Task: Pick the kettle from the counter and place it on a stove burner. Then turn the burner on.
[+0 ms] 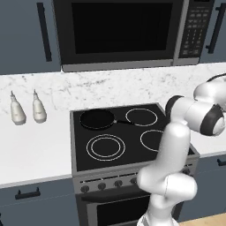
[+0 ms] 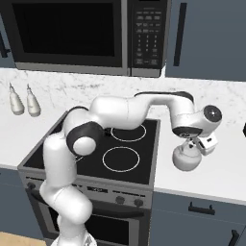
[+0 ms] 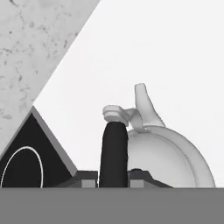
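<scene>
We are seeing the squat white-silver kettle sitting on the white marble-look table beside the black glass stove, our gripper pinching its dark handle.

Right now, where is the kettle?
In the right base view the kettle sits on the white counter just right of the stove, directly under the gripper, whose fingers are closed on its handle.

Black frying pan on rear-left burner, two pale bottles upright, microwave above
</scene>
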